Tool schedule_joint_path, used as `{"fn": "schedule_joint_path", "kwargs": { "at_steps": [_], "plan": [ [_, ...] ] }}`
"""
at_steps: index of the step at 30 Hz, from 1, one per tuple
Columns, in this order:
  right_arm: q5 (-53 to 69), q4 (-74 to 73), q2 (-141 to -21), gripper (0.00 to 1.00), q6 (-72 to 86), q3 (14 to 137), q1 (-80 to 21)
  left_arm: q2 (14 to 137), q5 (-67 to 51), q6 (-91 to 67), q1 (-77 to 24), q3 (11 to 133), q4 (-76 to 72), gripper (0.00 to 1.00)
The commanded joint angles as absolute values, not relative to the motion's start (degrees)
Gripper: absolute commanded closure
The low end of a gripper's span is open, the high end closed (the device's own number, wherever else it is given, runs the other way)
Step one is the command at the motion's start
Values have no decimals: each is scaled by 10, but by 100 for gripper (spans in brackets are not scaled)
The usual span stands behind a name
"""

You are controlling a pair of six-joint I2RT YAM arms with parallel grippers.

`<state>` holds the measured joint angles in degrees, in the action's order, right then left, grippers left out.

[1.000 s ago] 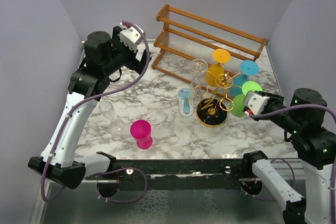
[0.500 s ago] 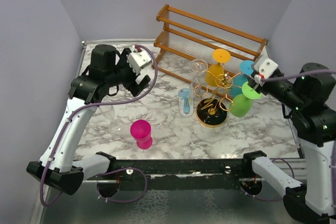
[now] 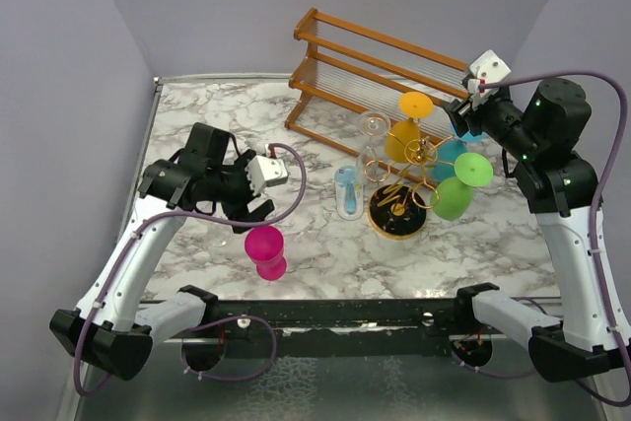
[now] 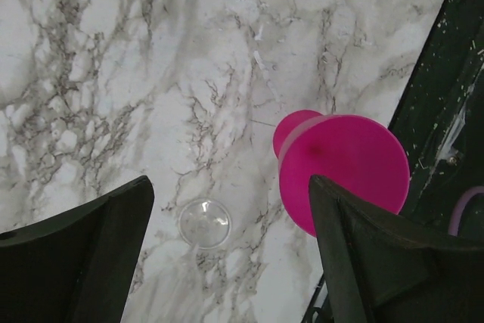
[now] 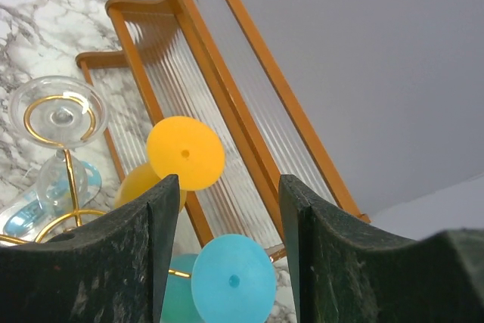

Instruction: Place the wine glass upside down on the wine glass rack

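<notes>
Right now your left tool hangs above the counter with its 2 jaws spread wide and nothing between them. The pink wine glass stands just off to one side of that gap, near the front edge of the marble; I can't tell for sure which end is up. A clear round disc, probably part of another glass, shows beside it. Your right tool is up by the wooden shelf rack, jaws apart and empty too. The gold wine glass rack sits well apart from the pink glass and already carries clear, orange, teal and green glasses. Expect the pink one to be light, stiff and slick, so it should tip easily. Take it across the narrow stem, or low around the bowl, and squeeze gently
</notes>
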<state>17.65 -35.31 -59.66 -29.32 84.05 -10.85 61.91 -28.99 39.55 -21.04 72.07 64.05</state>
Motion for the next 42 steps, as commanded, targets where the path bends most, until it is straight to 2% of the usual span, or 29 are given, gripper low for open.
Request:
{"fn": "schedule_joint_path", "kwargs": {
  "at_steps": [1,25,28,35,42],
  "plan": [
    [192,-300,-605,45,-264,847,-106,610,-310,425,-217,687,671,15],
    [208,-302,-592,44,-274,820,-106,662,-259,392,-281,616,616,53],
    [207,-302,-592,44,-275,820,-106,666,-256,392,-289,621,618,64],
    [201,-302,-592,44,-280,826,-106,685,-250,378,-313,643,612,100],
    [193,-306,-615,44,-286,858,-106,695,-209,387,-319,723,623,100]
  ]
}}
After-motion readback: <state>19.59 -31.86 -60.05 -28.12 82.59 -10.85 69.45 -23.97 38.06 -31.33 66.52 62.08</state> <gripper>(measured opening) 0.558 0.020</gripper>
